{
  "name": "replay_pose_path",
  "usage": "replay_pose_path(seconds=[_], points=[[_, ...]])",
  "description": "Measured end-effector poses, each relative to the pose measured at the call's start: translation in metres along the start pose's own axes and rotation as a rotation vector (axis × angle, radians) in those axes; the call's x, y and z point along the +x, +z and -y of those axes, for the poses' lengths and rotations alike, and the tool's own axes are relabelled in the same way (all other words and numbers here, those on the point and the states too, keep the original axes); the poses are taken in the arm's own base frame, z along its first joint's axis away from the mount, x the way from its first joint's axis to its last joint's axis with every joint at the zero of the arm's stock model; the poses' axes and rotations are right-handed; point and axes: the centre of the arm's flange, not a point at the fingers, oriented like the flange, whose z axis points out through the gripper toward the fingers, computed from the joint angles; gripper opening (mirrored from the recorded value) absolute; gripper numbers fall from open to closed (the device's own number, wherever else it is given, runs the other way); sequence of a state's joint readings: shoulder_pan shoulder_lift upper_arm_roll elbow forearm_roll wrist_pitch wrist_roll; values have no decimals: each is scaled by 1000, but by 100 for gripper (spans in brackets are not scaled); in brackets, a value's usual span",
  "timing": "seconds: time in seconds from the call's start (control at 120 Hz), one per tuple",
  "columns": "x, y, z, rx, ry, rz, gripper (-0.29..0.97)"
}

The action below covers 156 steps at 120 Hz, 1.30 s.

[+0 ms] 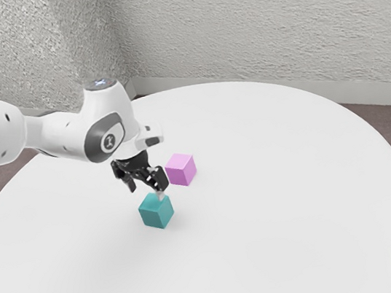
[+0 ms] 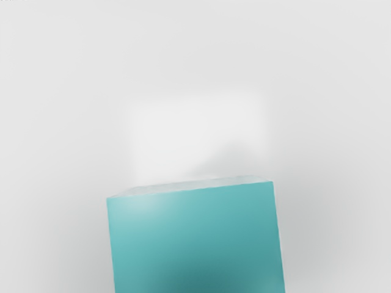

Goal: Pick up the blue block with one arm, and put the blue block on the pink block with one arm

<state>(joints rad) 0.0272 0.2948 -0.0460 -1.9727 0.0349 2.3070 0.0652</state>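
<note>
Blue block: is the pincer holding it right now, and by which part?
Nothing is held. The pincer stands open just above the blue block, which rests on the table.

A round white table (image 1: pixel 299 197) takes up most of the room, its top smooth and glossy, with a soft grey shadow lying on it near the middle. Seen from close above, the same top (image 2: pixel 61 91) is a pale, even white. Behind it two rough, light grey plastered walls (image 1: pixel 249 13) meet in a corner at the back. A pale baseboard (image 1: pixel 363 88) runs along the foot of the wall. Past the table's rim the floor (image 1: pixel 389 114) is a dull brownish grey.
</note>
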Motion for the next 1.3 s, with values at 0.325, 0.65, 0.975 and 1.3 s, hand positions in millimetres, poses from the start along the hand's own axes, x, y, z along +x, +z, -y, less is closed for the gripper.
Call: replay_pose_path(seconds=[0.325,0.65,0.975,1.3], points=[[2,28,0,-9,5,25,68],[12,39,2,-9,9,21,68],[8,56,1,-16,8,46,68],[9,59,1,-12,13,48,56]])
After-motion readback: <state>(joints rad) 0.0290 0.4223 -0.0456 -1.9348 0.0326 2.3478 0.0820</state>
